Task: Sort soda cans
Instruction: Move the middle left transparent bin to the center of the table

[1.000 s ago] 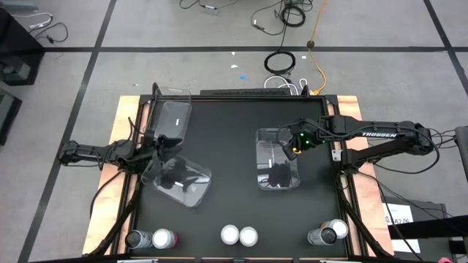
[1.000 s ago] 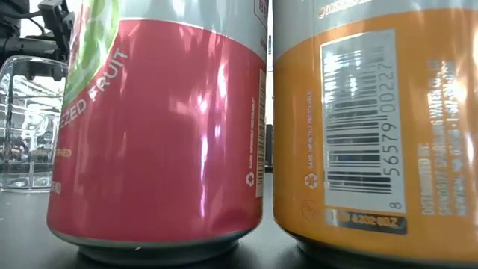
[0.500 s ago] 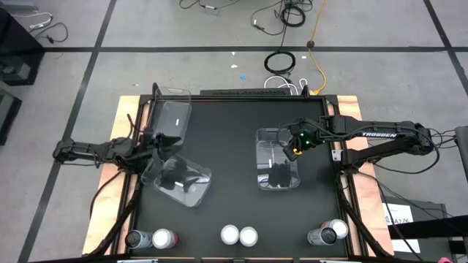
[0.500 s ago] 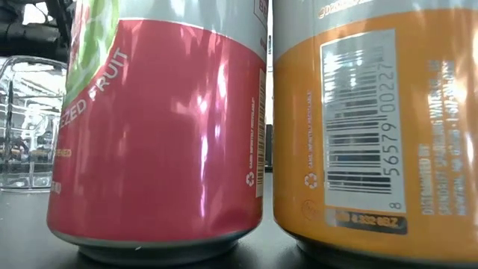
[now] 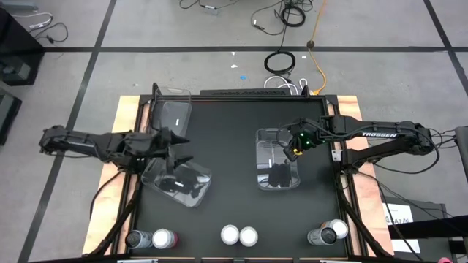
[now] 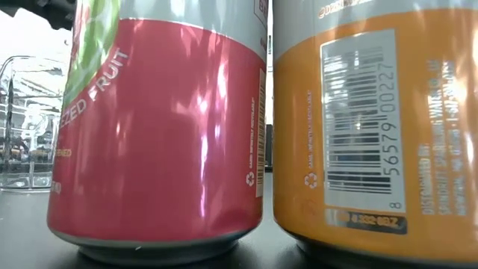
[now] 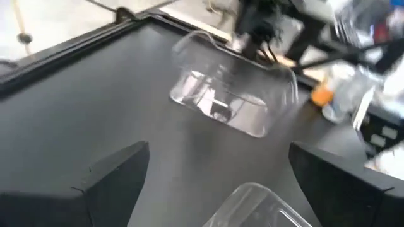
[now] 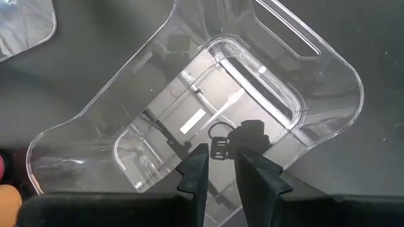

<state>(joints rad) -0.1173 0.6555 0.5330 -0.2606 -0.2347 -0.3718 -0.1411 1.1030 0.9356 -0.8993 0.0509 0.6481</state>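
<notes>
Six soda cans stand upright in pairs along the table's near edge: a dark can beside a pink-red can at the left, two cans in the middle, and two more at the right. The low view is filled by the middle pair, a pink-red can and an orange can. My left gripper hangs wide open over the near-left bin, holding nothing. My right gripper hovers over the right bin, nearly shut, with nothing in the narrow slit.
Three clear plastic bins lie on the black table. One sits at the far left. One, turned askew, is at the near left. The third is right of the middle. Open table surface lies between the bins and in front of the cans.
My left gripper has risen above the near-left bin, tipped up toward level and rolled a little. It has stayed wide open. In the low view its dark arm has gone up to the top left edge of the picture. The right arm, the bins and the cans have kept still.
</notes>
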